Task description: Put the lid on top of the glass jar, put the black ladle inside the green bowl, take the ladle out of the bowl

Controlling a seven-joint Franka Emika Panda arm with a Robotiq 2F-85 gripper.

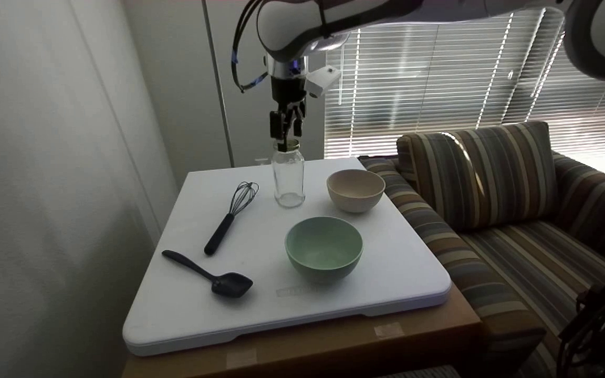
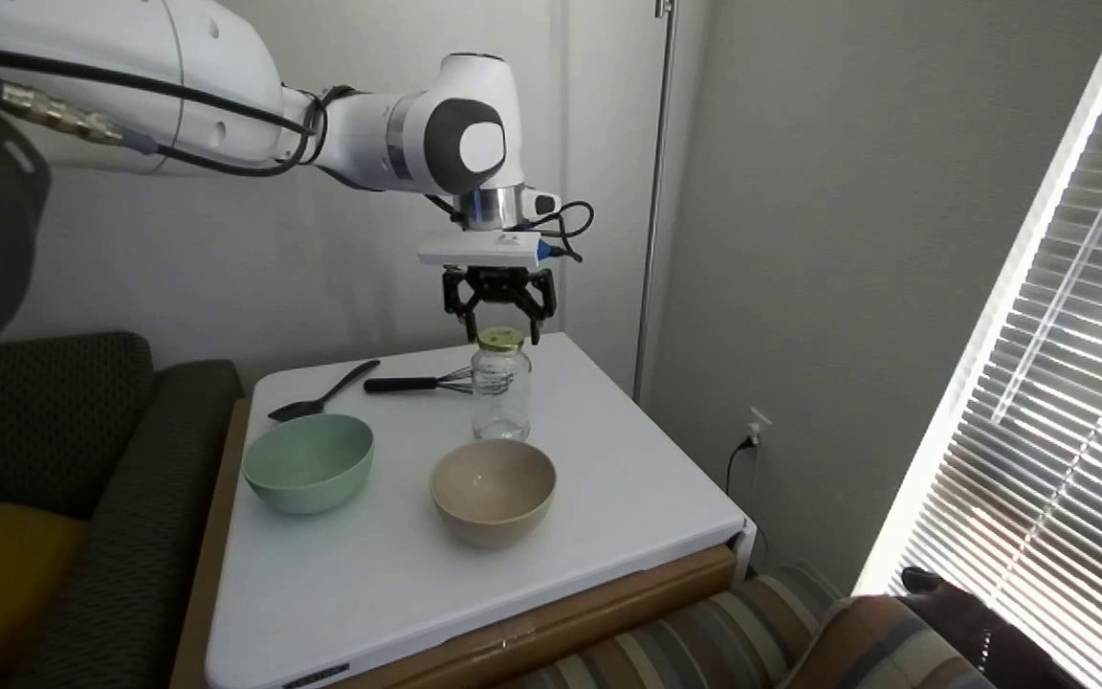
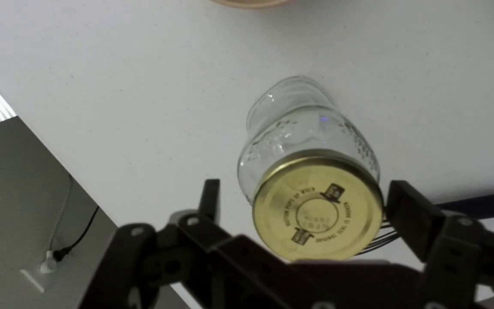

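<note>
The yellowish-gold lid (image 2: pixel 500 339) sits flat on the mouth of the clear glass jar (image 2: pixel 501 402), which stands upright on the white table in both exterior views. In the wrist view the lid (image 3: pixel 317 210) fills the space between the fingers. My gripper (image 2: pixel 503 335) points down with its fingers spread on either side of the lid; the left finger is clearly apart, the right finger lies close to the rim. The black ladle (image 1: pixel 231 285) lies on the table, left of the green bowl (image 1: pixel 323 270) in an exterior view. The ladle and green bowl are out of the wrist view.
A black wire whisk (image 1: pixel 227 223) lies near the jar. A smaller cream bowl (image 1: pixel 355 191) stands on the jar's other side. A wall (image 2: pixel 809 239) rises beyond the table edge, and a striped armchair (image 1: pixel 470 247) borders the table (image 1: pixel 260 315).
</note>
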